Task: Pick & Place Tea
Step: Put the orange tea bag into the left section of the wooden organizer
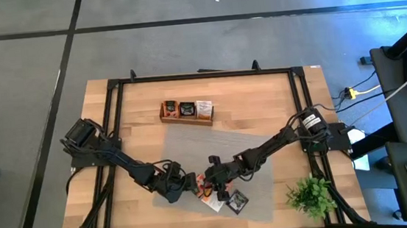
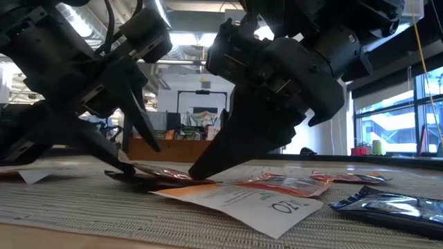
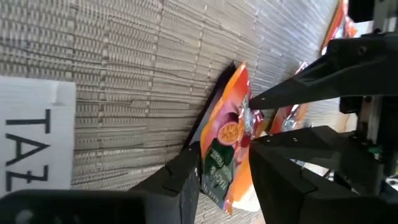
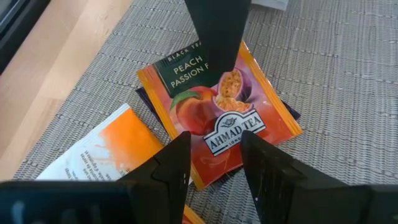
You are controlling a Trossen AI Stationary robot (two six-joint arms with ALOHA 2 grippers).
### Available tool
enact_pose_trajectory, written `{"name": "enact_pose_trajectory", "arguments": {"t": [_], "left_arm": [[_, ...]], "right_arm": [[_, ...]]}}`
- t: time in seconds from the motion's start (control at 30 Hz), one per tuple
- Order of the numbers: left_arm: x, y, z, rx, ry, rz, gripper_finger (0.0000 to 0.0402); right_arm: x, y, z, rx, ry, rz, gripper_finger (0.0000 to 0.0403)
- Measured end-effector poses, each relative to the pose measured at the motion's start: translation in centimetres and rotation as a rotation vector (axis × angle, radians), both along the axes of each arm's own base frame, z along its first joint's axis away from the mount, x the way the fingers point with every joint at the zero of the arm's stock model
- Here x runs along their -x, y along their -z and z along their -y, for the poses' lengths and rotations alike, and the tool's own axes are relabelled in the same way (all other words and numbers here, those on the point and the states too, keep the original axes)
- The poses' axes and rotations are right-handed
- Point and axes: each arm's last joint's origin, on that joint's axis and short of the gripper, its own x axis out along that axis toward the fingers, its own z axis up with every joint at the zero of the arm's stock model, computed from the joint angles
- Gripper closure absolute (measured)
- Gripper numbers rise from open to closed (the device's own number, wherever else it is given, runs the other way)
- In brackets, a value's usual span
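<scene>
An orange peach-and-passion-fruit tea sachet (image 4: pixel 217 118) lies on a dark sachet (image 4: pixel 290 113) on the grey woven mat (image 1: pixel 250 143), near the table's front. My left gripper (image 3: pixel 224 171) is open, one finger low by the mat and the other over the sachet's printed face (image 3: pixel 227 134). My right gripper (image 4: pixel 214 158) faces it from the other side, open, its fingers on either side of the sachet's near corner. More tea lies close by: a white-and-orange sachet (image 4: pixel 93 149) and a black one (image 2: pixel 387 204). My left gripper comes slanting down from the table's left. Its lower finger (image 3: pixel 183 171) sits at the orange sachet's raised edge (image 3: pixel 208 155); its upper finger (image 4: pixel 217 37) lies across the face. Whether either finger touches, I cannot tell. My right gripper slants down from the table's right. Its fingertips (image 3: pixel 255 99) stand at the orange sachet's opposite edge. Whether they touch it, I cannot tell.
A brown wooden tray (image 1: pixel 187 120) with sachets in its compartments stands at the back of the table. A small green plant (image 1: pixel 312 193) sits at the front right corner. Black frame rails (image 1: pixel 112 122) run along the table's sides.
</scene>
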Motion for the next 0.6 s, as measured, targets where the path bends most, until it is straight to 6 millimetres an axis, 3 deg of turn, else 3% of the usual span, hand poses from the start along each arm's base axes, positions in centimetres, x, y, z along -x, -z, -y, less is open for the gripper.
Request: {"name": "enact_pose_trajectory", "arguments": {"t": [0.6], "left_arm": [[-0.09, -0.1, 0.05, -0.046, 0.046, 0.012, 0.0382]], "right_arm": [[0.09, 0.19, 0.04, 0.009, 0.001, -0.012, 0.0259]]}}
